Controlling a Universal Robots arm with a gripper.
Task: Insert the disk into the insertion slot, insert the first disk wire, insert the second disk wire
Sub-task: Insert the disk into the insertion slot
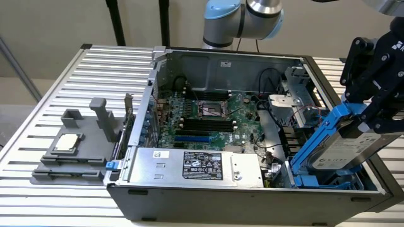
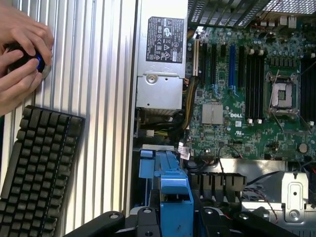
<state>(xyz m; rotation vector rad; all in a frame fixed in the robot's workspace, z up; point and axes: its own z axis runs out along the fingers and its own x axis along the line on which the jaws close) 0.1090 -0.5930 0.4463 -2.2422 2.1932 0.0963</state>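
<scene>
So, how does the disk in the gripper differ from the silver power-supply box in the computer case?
The disk sits in a bright blue frame; the power-supply box is bare silver metal. The disk is tilted, clamped by the gripper; the box lies flat in the case. The disk looks thinner than the box. Both are silver-grey rectangles with printed labels.
</scene>
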